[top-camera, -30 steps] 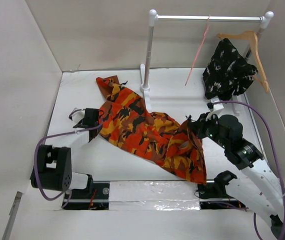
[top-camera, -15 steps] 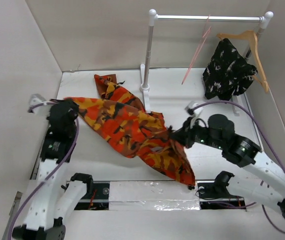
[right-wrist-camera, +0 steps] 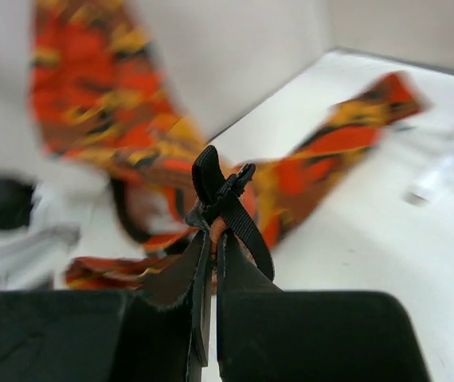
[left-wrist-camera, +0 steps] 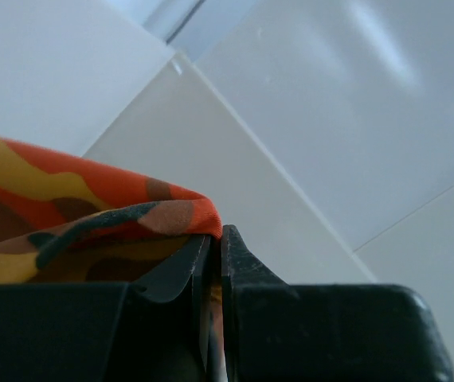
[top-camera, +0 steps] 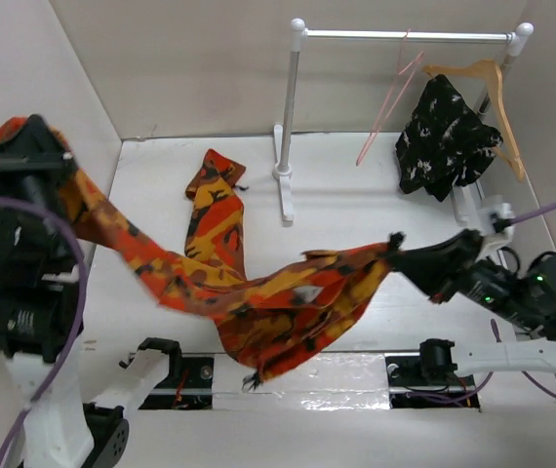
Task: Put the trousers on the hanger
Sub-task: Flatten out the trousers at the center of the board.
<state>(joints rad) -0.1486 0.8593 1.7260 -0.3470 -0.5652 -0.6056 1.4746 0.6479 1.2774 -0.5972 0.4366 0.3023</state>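
above table (top-camera: 356, 210), trousers (top-camera: 288, 292) held by edges

The left tool (left-wrist-camera: 217, 239) has clamped the trousers (top-camera: 268, 292) and risen far left of the rack post (top-camera: 288, 117). The right tool (top-camera: 402, 255) has pulled right, stretching them above the bench (top-camera: 151, 185).

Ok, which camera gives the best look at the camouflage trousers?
The top external view: it shows the trousers nearly whole, stretched between the left gripper and right gripper, one end on the table. The left wrist view shows only a pinched fold; the right wrist view, a clamped strap with blurred cloth behind.
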